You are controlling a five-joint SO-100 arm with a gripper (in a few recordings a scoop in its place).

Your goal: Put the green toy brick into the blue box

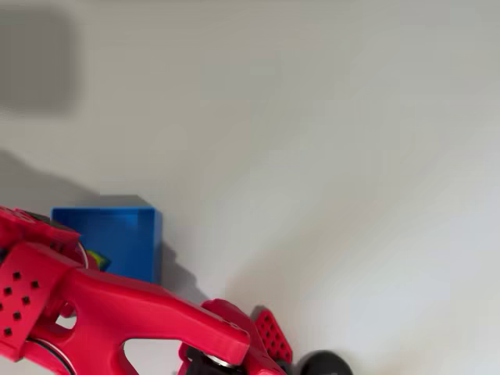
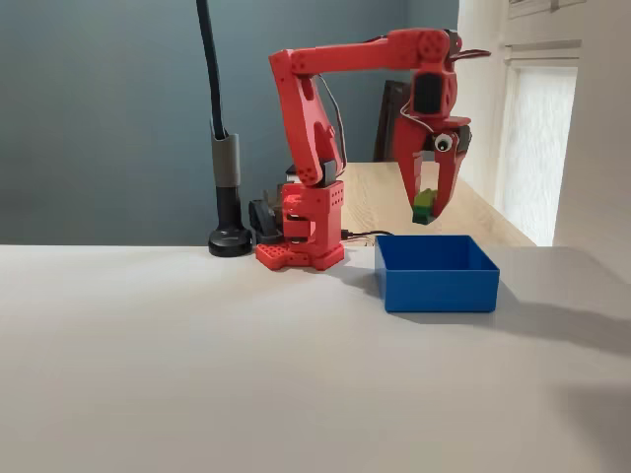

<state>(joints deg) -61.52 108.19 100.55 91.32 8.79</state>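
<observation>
Two views record the carry-and-release step of the task. Overhead view: the red arm [image 1: 117,312] enters from the lower left and reaches across the near part of the blue box [image 1: 125,234], which sits on the white table [image 1: 312,156]; a sliver of the green toy brick [image 1: 98,258] shows beside the arm, over the box's left side. Fixed view: the arm rises from its red base [image 2: 301,236], its upper link leans away from the box, the forearm runs almost level, and the wrist turns the gripper [image 2: 426,212] straight down. The fingers are clenched on the brick [image 2: 424,205], which hangs in the air just above the box's [image 2: 437,274] open top, clear of its walls. Behind the base stands a black pole [image 2: 222,177] on a round foot. The step in hand appears to be the final positioning over the box; the next move likely calls for a slight descent, if any, and a parting of the fingers so the brick falls onto the flat bottom rather than the rim.
</observation>
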